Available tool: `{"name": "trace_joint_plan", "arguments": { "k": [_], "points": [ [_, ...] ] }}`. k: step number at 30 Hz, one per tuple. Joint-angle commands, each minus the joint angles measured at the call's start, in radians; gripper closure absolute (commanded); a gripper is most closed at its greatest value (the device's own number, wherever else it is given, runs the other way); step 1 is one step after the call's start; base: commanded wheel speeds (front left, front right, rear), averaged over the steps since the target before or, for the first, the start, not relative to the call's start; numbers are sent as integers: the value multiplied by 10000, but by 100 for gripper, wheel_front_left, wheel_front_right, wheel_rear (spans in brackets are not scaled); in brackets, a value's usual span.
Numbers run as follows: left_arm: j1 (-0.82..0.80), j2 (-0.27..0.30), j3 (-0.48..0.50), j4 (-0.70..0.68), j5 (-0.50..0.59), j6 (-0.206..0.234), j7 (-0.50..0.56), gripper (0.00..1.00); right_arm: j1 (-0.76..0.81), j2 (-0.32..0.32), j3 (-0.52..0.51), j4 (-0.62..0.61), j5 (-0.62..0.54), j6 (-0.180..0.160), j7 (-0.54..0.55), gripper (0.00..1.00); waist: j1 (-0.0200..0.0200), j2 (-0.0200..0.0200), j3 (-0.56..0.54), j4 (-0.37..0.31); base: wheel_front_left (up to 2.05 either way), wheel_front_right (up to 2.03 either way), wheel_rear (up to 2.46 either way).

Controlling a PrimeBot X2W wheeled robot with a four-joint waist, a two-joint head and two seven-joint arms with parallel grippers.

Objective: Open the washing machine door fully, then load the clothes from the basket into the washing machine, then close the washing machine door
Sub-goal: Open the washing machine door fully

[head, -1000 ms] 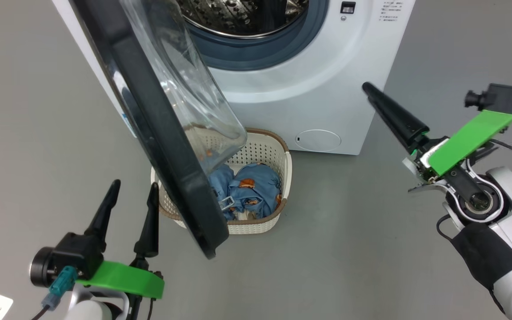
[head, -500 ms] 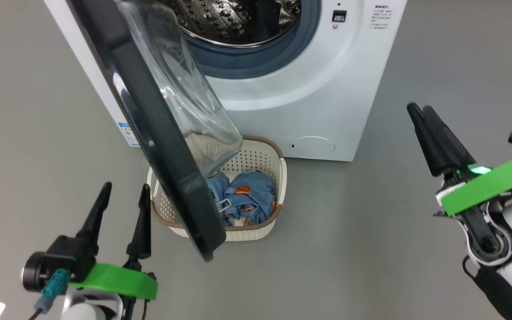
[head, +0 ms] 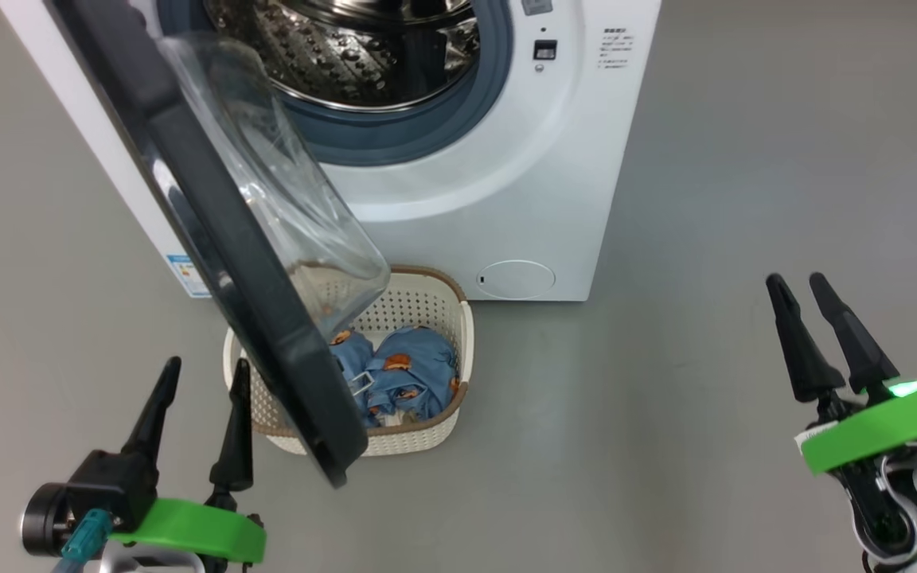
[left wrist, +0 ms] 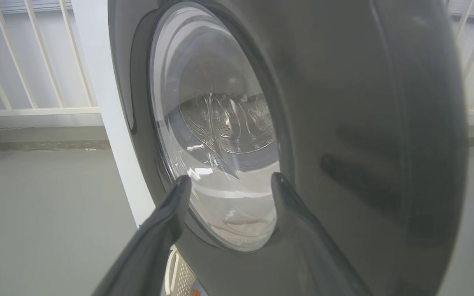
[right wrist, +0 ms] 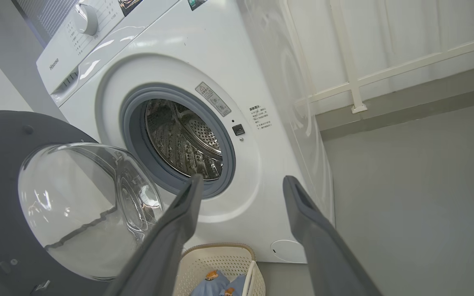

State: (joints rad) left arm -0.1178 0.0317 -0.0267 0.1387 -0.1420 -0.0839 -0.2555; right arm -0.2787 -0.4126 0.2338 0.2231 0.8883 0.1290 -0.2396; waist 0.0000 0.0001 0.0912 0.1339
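Nearest, the left gripper [head: 207, 366] stands empty, fingers spread, just beside the washing machine door [head: 251, 318]. The right gripper [head: 795, 282], also spread and empty, has drawn back from the washing machine [head: 506, 199]. The door hangs part-open over the basket [head: 419, 434] holding the clothes [head: 403, 382], so opening it fully probably remains.

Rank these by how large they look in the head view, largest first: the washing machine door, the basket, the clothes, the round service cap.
1. washing machine door, though it also stands nearest the camera
2. basket
3. clothes
4. round service cap
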Motion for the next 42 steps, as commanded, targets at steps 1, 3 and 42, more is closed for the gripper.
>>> {"name": "trace_joint_plan", "arguments": {
  "k": [1,3,42],
  "points": [
    [-14,185,392,-277,100,2,-63,0,302,-22,-63,-347,-393,17,-117,0,0,-1,-127,-126,0,0,0],
    [71,185,450,-290,98,40,-63,0,641,97,-308,-448,-895,17,-132,0,0,-1,-199,-181,0,0,0],
    [1466,185,423,-453,91,416,-63,0,3609,2141,-2499,-1357,-5748,17,-220,0,0,-1,-1007,-398,0,0,0]
  ]
}}
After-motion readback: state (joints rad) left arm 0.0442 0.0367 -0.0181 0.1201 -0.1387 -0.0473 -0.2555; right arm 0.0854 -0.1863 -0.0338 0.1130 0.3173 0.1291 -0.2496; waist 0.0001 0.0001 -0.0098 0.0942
